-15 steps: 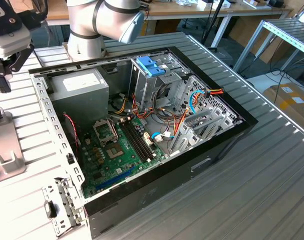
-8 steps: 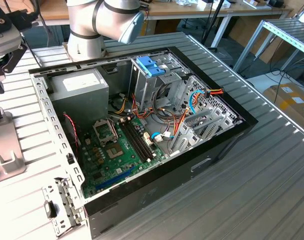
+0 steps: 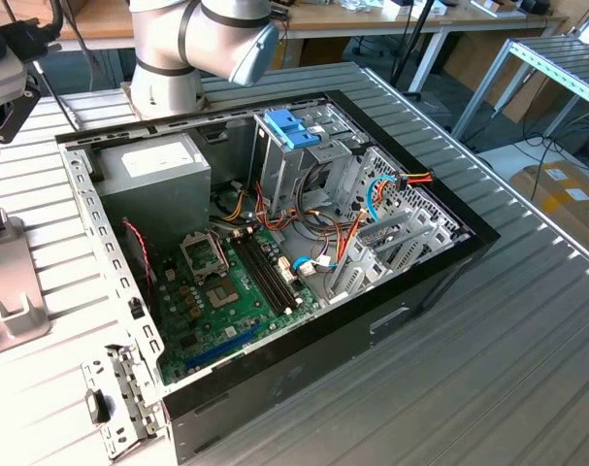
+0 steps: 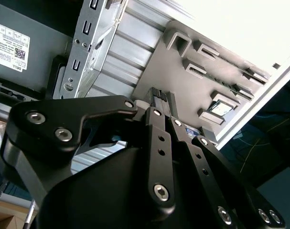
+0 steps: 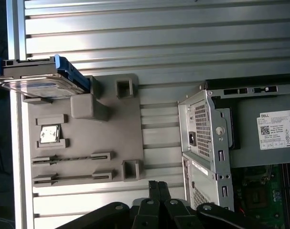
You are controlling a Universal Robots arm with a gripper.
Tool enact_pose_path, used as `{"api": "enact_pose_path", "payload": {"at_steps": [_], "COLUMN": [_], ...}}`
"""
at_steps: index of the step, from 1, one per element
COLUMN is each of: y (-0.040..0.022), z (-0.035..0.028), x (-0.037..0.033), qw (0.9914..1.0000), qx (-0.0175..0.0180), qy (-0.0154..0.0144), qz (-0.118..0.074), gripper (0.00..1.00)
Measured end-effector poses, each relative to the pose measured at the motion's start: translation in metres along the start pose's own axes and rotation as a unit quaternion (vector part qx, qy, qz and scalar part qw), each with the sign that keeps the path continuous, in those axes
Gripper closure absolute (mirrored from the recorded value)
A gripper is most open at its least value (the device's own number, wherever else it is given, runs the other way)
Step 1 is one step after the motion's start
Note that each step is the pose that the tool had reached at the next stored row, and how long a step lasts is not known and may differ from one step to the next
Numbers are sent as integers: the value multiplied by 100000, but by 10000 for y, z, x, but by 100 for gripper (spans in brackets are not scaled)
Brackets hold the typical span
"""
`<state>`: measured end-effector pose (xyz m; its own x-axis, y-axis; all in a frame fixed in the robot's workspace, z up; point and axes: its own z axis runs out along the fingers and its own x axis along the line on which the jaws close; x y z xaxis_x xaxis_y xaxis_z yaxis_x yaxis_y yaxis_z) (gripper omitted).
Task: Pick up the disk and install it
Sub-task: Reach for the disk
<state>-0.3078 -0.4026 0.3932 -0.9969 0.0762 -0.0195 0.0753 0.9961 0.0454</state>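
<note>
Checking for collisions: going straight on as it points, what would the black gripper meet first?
Likely the edge of the flat grey holder plate, or the ribbed metal table beside it; depth is unclear. The dark disk with blue side pieces lies off that line.

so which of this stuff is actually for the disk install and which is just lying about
For the job: the disk, on the grey fixture plate; the gripper, shut and empty; probably the drive cage with blue handles in the computer case.
Lying about: power supply; motherboard; processor chip on the plate.
</note>
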Motion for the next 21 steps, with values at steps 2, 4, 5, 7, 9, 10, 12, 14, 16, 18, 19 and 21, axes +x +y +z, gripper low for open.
{"api": "enact_pose_path", "payload": {"at_steps": [2, 4, 5, 7, 9, 10, 12, 14, 16, 18, 19, 21], "y": [-2, -4, -4, -6, -8, -8, -10, -12, -14, -16, -17, -18], "z": [0, -1, -1, -2, -2, -3, -3, -3, -4, -4, -4, -5], "x": [25, 50, 60, 82, 106, 116, 138, 160, 183, 208, 221, 248], "qw": [100000, 100000, 100000, 100000, 100000, 100000, 100000, 100000, 100000, 100000, 100000, 100000], "qx": [-3, -3, -2, 3, -3, -1, 0, 0, -3, -2, -1, -2], "qy": [-2, -3, -3, 3, -4, 0, -2, -1, -3, 0, -2, -1], "qz": [1, 0, 3, 4, 1, 4, 2, 3, 1, 2, 1, 3], "gripper": [89, 89, 89, 89, 89, 89, 89, 89, 89, 89, 89, 89]}}
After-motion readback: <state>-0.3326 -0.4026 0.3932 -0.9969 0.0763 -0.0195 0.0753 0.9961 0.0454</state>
